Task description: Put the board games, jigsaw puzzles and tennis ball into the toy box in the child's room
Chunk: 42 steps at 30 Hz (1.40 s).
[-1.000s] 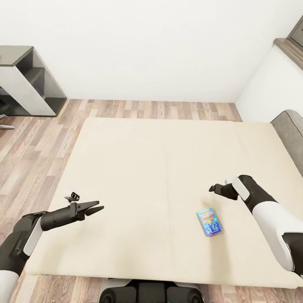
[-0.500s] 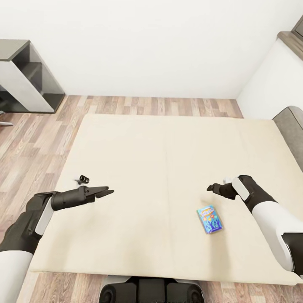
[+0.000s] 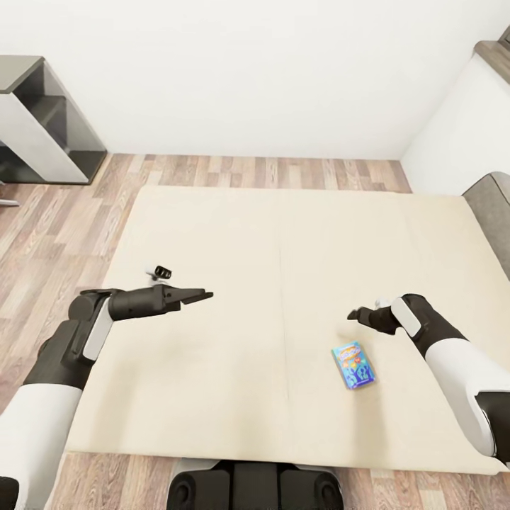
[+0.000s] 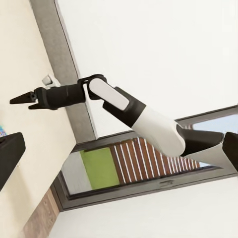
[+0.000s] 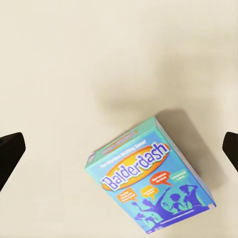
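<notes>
The right gripper [image 3: 359, 315] hung wide open and empty just above the blue game box [image 3: 353, 367]; the left gripper [image 3: 200, 295], well apart, was also wide open, empty.

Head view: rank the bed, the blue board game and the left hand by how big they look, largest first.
1. The bed, by far the largest.
2. The left hand looks somewhat larger than the game box, but it hangs above the bed, nearer the camera, so this rank is unsure.
3. The blue board game.
</notes>
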Available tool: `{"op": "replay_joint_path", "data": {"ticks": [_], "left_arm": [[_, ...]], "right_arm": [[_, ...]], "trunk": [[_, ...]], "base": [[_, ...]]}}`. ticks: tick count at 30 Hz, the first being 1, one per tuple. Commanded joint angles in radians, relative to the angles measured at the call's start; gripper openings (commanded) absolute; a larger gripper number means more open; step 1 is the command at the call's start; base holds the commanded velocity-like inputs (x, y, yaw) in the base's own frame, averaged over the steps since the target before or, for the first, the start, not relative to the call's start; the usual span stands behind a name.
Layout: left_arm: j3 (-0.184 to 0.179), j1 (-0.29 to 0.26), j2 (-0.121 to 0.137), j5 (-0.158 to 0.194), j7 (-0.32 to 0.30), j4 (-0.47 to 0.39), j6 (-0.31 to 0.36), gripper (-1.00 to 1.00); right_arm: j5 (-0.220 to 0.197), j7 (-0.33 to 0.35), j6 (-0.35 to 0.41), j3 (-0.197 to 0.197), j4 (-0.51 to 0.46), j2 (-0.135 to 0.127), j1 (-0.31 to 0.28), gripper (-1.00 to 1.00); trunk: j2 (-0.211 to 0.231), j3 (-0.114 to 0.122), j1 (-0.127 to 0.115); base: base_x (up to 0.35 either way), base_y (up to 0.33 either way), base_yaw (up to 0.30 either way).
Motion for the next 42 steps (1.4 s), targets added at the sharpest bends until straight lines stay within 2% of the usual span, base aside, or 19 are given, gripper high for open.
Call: {"op": "replay_joint_path", "data": {"ticks": [1, 6, 19, 42], "left_arm": [[-0.003, -0.001, -0.001, 0.003, 0.005, 0.000, 0.010, 1.00], [-0.003, -0.003, -0.006, 0.003, 0.031, 0.000, 0.010, 1.00], [-0.005, -0.004, -0.005, 0.002, 0.045, -0.001, 0.010, 1.00], [-0.013, -0.003, -0.007, 0.002, 0.047, -0.001, 0.010, 1.00]], "right_arm": [[-0.006, -0.003, 0.003, 0.008, -0.002, -0.001, -0.001, 1.00], [-0.006, -0.002, 0.003, 0.008, -0.004, -0.003, -0.003, 1.00], [-0.009, 0.002, 0.007, 0.008, -0.002, -0.036, -0.018, 1.00], [-0.006, 0.006, 0.010, 0.008, 0.002, -0.040, -0.019, 1.00]], "trunk": [[-0.002, -0.003, 0.000], [-0.002, -0.011, 0.000], [-0.002, -0.033, 0.000], [-0.002, -0.071, 0.000]], "base": [[0.000, 0.000, 0.000], [0.000, 0.000, 0.000], [0.000, 0.000, 0.000], [0.000, 0.000, 0.000]]}}
